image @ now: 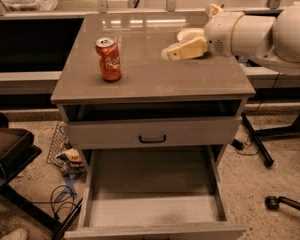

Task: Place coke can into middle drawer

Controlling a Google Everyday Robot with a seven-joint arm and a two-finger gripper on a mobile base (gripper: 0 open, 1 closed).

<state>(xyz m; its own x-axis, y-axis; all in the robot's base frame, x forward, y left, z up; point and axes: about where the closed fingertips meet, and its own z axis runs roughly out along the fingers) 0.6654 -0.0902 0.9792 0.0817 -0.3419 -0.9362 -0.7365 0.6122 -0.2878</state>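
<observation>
Coke can (pixel 108 60) stands upright on the worktop (pixel 155 81), left of centre. Hand (pixel 174 52) seems to hover just above the worktop's right rear, pointing left, well apart from the can; it is spread open. White bowl (pixel 189 34) sits partly hidden behind it. Middle drawer (pixel 150 176) is pulled open below.

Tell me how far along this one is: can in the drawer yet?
Not yet. Done: the drawer stands pulled out, with no can in it. In hand: the pincer hovers over the cabinet top near the bowl, apart from the can. Left: grasp the can, which stands upright on the top, then lower it into the drawer.
</observation>
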